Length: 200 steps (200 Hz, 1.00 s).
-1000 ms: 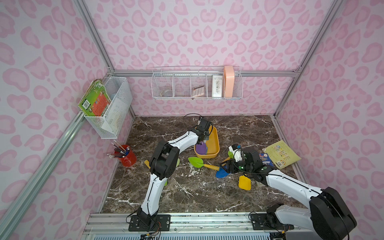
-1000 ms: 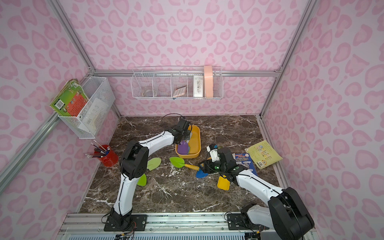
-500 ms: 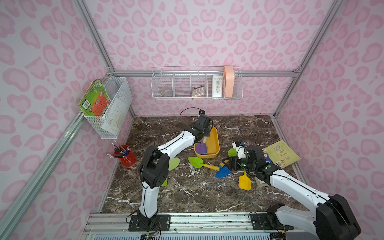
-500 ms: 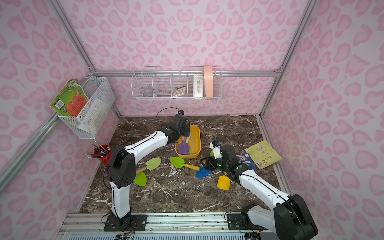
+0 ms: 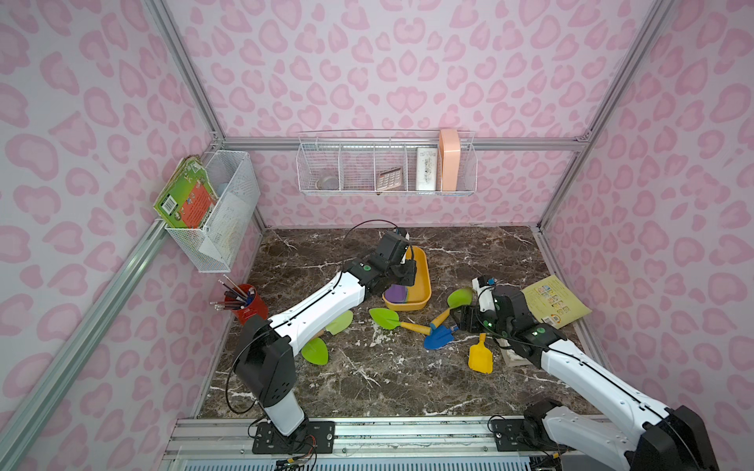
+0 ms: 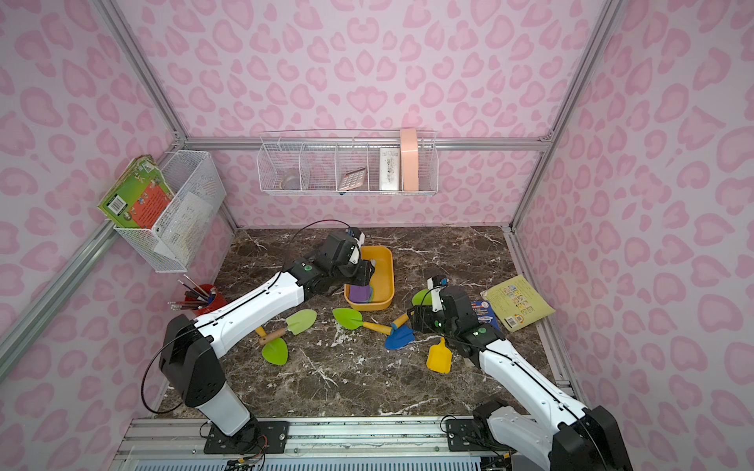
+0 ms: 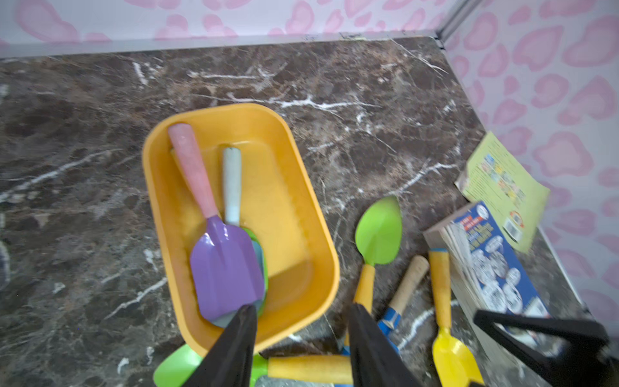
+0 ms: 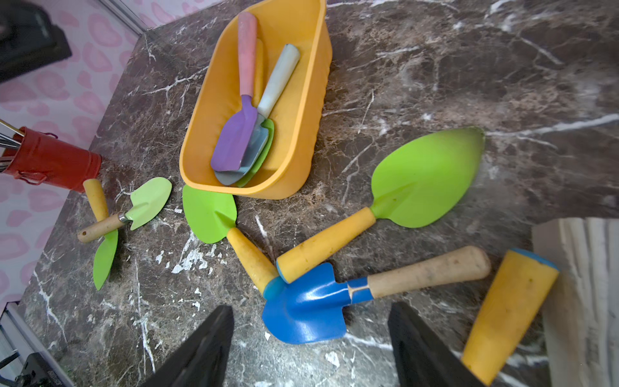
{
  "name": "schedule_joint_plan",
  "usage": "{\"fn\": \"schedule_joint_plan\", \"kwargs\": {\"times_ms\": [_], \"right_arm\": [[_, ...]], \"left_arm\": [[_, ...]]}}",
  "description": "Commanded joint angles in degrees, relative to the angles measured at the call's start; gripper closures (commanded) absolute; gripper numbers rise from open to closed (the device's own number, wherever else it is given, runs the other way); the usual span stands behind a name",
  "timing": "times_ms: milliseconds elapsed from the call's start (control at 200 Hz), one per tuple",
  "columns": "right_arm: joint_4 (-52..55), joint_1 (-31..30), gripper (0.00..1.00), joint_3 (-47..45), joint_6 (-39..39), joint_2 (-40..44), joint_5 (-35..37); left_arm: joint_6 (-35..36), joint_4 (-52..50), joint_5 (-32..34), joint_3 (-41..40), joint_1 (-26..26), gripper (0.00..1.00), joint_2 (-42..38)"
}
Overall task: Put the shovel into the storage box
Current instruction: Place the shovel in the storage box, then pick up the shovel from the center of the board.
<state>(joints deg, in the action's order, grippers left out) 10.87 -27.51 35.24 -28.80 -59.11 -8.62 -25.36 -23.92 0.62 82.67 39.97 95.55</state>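
- Storage box [image 5: 426, 281] [image 7: 278, 201]: orange-yellow tub on the marble table [image 5: 367, 387], toward the back. It holds three shovels with their blades stacked at its near end.
- Purple shovel [image 7: 224, 268]: pink handle, lies in the box on top of the stack.
- Grey shovel [image 8: 278, 83]: pale handle, in the box, blade under the purple one.
- Boxed green shovel [image 8: 266, 144]: lowest of the stack; only the blade's edge and part of its yellow handle show.
- Left gripper [image 7: 301, 308]: hangs over the box's near end, jaws partly apart, nothing between them.
- Right gripper [image 8: 310, 306]: hangs over the blue shovel, jaws wide, empty.
- Blue shovel [image 5: 440, 337]: wooden handle, flat on the table, outside the box.
- Green shovel by the box [image 5: 383, 318]: yellow handle, its end at the blue blade.
- Green shovel by the books [image 5: 460, 297]: yellow handle, its end also at the blue blade.
- Yellow shovel [image 5: 480, 359]: on the table beside the right arm.
- Pale green shovel [image 6: 302, 321]: lies across a lime shovel [image 6: 275, 350] near the left arm.
- Red cup [image 5: 249, 304]: holds pencils, at the table's left edge.
- Books [image 5: 555, 299]: by the right wall.
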Motion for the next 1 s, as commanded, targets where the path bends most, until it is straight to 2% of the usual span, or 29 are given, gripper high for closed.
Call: {"fn": "schedule_joint_plan", "kwargs": {"times_ms": [0, 175, 350, 550, 781, 996], "right_arm": [[3.5, 0.7, 0.24, 0.3, -1.5, 1.0, 4.4], [8.2, 2.8, 0.25, 0.7, -3.5, 0.8, 7.0], [9.5, 4.7, 0.25, -0.4, -4.5, -0.2, 8.1], [11.1, 5.4, 0.30, -1.7, -6.6, -2.4, 10.4], [9.8, 5.5, 0.37, -3.7, -9.7, -6.8, 11.5], [8.9, 5.9, 0.51, -2.8, -10.0, -12.2, 11.7]], "left_arm": [[-0.2, -3.4, -8.0, -1.9, 0.8, 0.50, -1.7], [0.6, -4.9, -14.5, -6.3, 2.7, 0.50, -4.7], [-1.0, 0.3, -18.7, -13.9, 4.2, 0.50, -8.7], [-2.4, 2.3, -17.8, -16.8, 5.5, 0.51, -8.9], [-2.8, 3.0, -18.5, -15.4, 6.4, 0.52, -5.4], [-2.8, 3.5, -18.2, -15.6, 6.7, 0.52, -4.3]]}}
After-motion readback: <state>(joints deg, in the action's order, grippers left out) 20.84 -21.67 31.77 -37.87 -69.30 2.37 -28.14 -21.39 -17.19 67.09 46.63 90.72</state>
